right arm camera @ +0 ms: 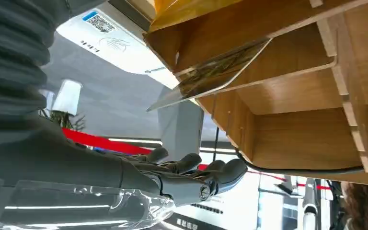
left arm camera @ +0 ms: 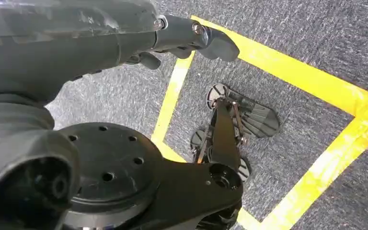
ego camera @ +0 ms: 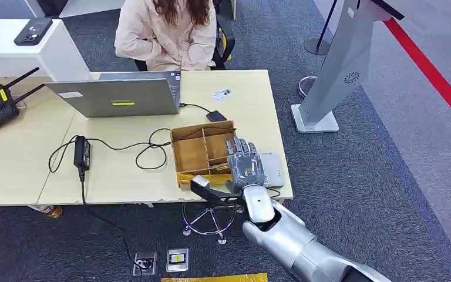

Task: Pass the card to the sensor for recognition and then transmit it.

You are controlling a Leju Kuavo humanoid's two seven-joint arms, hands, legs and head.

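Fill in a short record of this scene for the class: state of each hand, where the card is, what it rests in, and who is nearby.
right hand: open, fingers extended over the wooden organizer box, holding nothing
left hand: hangs above carpet marked with yellow tape, fingers extended, holding nothing
card: leaning in a compartment of the box, not yet grasped
table: holds a laptop, power adapter, and the box
person: seated behind the laptop
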